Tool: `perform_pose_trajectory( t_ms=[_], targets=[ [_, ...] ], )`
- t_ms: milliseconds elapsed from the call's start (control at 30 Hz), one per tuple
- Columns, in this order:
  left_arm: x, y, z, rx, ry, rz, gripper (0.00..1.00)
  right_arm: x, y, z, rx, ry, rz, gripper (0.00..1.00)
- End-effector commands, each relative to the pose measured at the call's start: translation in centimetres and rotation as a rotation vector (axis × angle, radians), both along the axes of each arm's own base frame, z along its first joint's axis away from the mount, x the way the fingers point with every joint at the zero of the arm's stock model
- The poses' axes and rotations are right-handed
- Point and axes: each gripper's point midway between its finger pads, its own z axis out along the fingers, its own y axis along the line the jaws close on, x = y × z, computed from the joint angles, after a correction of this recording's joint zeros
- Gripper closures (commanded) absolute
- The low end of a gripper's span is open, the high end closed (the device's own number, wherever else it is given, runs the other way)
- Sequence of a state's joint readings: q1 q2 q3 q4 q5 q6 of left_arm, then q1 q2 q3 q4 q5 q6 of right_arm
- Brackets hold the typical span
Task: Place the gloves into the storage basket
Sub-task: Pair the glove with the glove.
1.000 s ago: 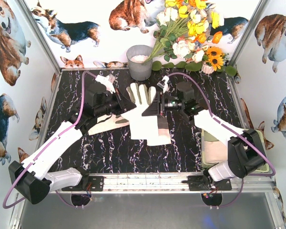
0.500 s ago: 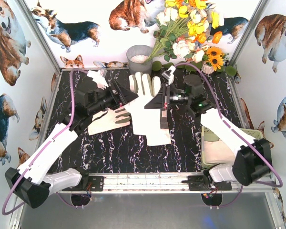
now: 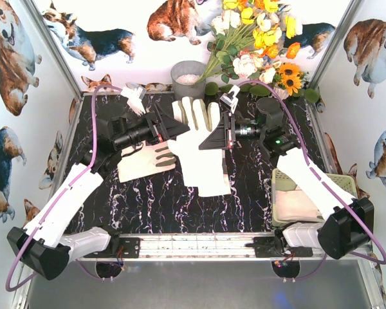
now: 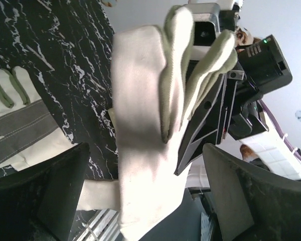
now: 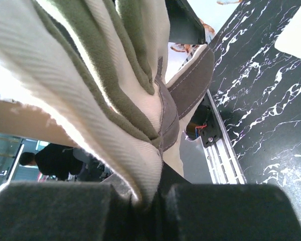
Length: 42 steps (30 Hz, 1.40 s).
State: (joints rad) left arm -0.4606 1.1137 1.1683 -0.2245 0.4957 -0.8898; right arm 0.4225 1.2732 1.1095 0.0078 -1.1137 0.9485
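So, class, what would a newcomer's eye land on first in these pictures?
A cream glove hangs mid-table, pinched by the right gripper, with the open left gripper beside it. A second glove lies flat on the black marble table to its left, and bright flowers fill the back right corner.
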Motion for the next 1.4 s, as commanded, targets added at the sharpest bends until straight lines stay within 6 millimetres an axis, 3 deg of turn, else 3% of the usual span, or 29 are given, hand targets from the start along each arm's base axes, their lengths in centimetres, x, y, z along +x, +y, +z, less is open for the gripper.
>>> perform_pose_trajectory(
  t_ms=[0,267,433,733,800,900,1033,1367],
  targets=[
    [-0.6,-0.5,2.3,-0.029,-0.086,-0.071,0.11,-1.4,-0.3,3.1,0.048,-0.085,0.058,1.0],
    [-1.7,-1.7,2.8,-0.08,-0.075,-0.186,0.17,-1.5,-0.4,3.3,0.055,-0.08,0.066,1.0],
    [-2.2,-1.7,2.8,-0.092,-0.079,-0.2,0.42,-0.9,-0.3,2.4,0.039,-0.057,0.03,1.0],
    [-1.1,-1.1,-0.1,-0.049,-0.028,-0.121,0.81,1.4,-0.3,-0.5,-0.02,0.009,-0.093,1.0],
    [-0.2,-1.0,-1.0,-0.016,-0.023,-0.071,0.92,2.0,-0.4,-1.9,-0.059,0.039,-0.132,1.0],
    [1.8,-0.6,-3.5,0.087,-0.007,0.058,0.98,3.4,-1.1,-5.3,-0.185,0.097,-0.236,1.0],
    [3.7,-0.8,-7.7,0.196,0.049,0.183,0.99,4.7,-2.5,-10.1,-0.349,0.158,-0.347,1.0],
    [6.3,-4.4,-17.5,0.368,0.198,0.267,1.0,6.4,-6.4,-19.3,-0.688,0.233,-0.419,1.0]
  ],
)
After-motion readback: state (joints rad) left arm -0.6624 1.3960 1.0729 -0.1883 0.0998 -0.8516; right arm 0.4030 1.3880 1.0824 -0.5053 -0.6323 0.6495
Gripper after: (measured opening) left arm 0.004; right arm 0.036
